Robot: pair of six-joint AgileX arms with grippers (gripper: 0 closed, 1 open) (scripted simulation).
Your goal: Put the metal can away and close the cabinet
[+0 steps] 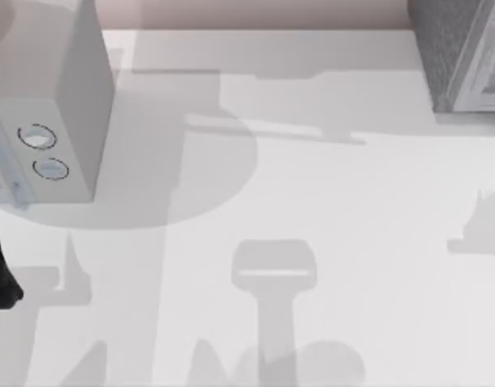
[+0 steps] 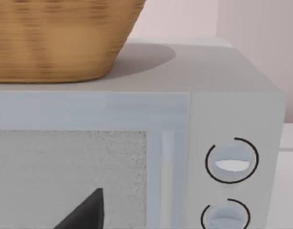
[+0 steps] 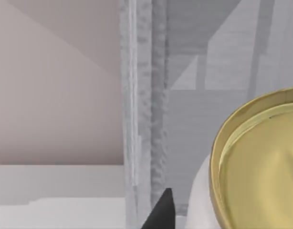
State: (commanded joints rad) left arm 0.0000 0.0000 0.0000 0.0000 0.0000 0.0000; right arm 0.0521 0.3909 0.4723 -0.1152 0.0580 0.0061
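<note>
The dark grey speckled, stone-textured cabinet (image 1: 453,56) with its paler framed front stands at the far right corner of the pale white counter (image 1: 328,210). In your right wrist view its rough grey frame post (image 3: 144,105) runs upright close to the camera, and the round gold-rimmed metal can (image 3: 261,162) sits nearer still, out in front of the cabinet. One dark fingertip of the right claw (image 3: 161,212) shows just beside the can; whether that claw is spread or closed, or has the can in hand, cannot be told. The left arm (image 1: 2,266) is at the left edge of the counter, beside the smooth pale grey box with two round ringed knobs (image 1: 66,121), a woven tan basket (image 2: 60,38) sitting on top of it. One dark fingertip of the left claw (image 2: 87,212) faces that box; its opening cannot be told either. Judgement: the stowing step is in hand. Your next move calls for carrying the can on into the cabinet, releasing it, clearing the frame post on the way out, then shutting the cabinet.
</note>
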